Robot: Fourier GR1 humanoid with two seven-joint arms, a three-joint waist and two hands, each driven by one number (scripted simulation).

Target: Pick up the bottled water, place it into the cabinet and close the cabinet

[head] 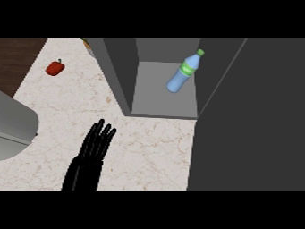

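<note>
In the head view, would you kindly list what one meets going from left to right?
Rounded grey appliance → small red bell pepper → black left hand → blue plastic water bottle lying in the grey cabinet → dark open cabinet door.

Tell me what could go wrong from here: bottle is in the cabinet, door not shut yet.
1. The bottle leans tilted inside the cabinet, cap toward the right wall; it may topple or roll toward the open front when the door swings.
2. Only the left robot hand shows, open over the counter, away from the door; the right one is out of view, so closing contact is unconfirmed.
</note>
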